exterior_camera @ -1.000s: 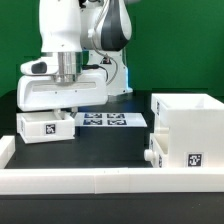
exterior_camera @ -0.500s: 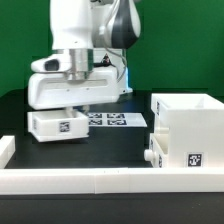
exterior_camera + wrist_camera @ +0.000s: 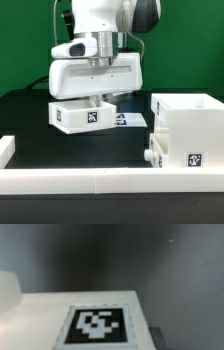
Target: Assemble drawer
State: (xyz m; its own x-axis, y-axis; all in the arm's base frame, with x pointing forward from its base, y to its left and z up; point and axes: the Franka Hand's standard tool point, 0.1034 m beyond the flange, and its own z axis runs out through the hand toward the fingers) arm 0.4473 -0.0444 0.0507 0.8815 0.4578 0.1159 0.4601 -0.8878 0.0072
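My gripper [image 3: 96, 101] is shut on a small white tray [image 3: 80, 115] and holds it above the black table, tag facing front. The tray hangs left of the large boxy housing [image 3: 186, 122], apart from it. The housing stands at the exterior view's right, open on top, with a tag low on its front and a knob [image 3: 149, 156] low on its left side. In the wrist view the held tray's tagged white face [image 3: 98, 325] fills the lower part, close and blurred. My fingertips are hidden by the tray.
The marker board [image 3: 130, 120] lies on the table behind the held tray, mostly covered by it. A low white border rail [image 3: 90, 181] runs along the front, with a short end piece [image 3: 5, 148] at the exterior view's left.
My gripper has lifted the small tray off the table and carried it toward the exterior view's right, closer to the housing. The housing has not moved.
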